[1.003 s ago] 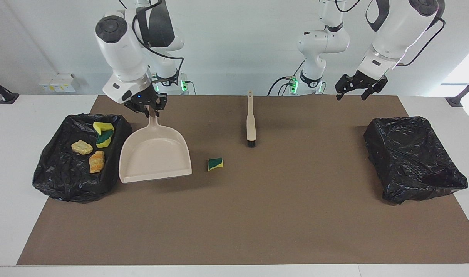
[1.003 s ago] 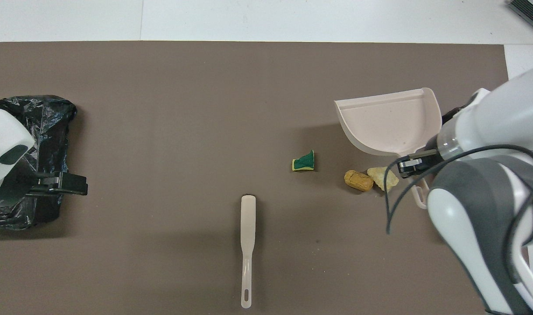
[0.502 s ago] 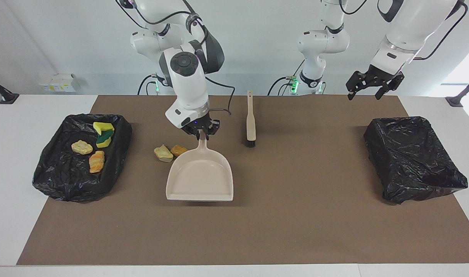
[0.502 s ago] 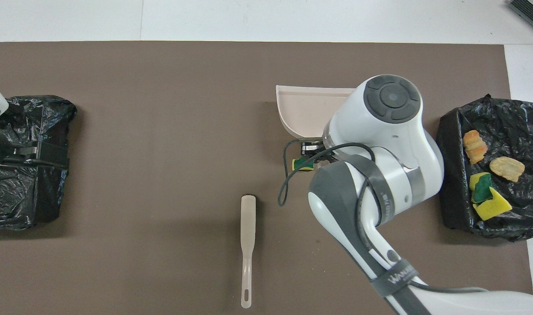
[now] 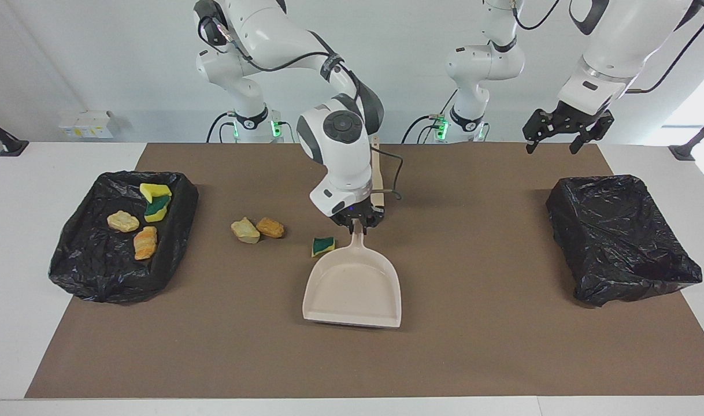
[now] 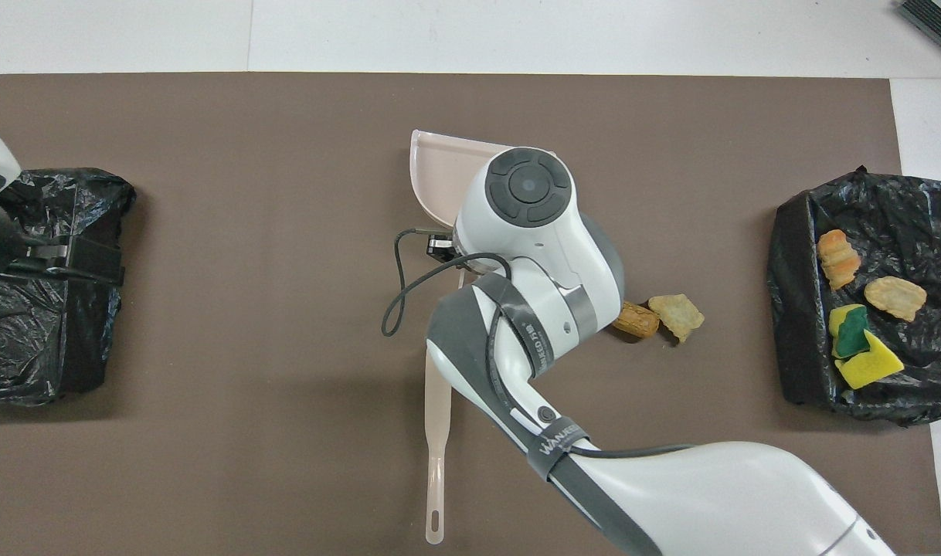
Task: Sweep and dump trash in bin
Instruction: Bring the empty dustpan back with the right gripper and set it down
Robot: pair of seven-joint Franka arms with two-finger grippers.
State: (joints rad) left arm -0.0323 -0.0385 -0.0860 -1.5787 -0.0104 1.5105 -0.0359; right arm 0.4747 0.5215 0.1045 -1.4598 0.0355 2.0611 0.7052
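My right gripper (image 5: 358, 224) is shut on the handle of the beige dustpan (image 5: 355, 289), which hangs low over the middle of the mat with its mouth pointing away from the robots. Of the trash, a green-and-yellow sponge scrap (image 5: 323, 245) lies right beside the handle, toward the right arm's end. Two tan lumps (image 5: 245, 230) (image 5: 270, 227) sit on the mat between that sponge and the black-lined bin (image 5: 86, 277). This bin holds several scraps (image 5: 123, 221). In the overhead view the arm hides the sponge. My left gripper (image 5: 552, 144) waits open, high over the other bin (image 5: 623, 242).
The beige brush (image 5: 377, 173) lies on the mat nearer to the robots than the dustpan, partly covered by the right arm; its handle (image 6: 438, 417) shows in the overhead view. The brown mat (image 5: 479, 346) covers the white table.
The right gripper has carried the dustpan from beside the bin with scraps to the middle of the mat, past the two lumps and the sponge. The left gripper rose slightly.
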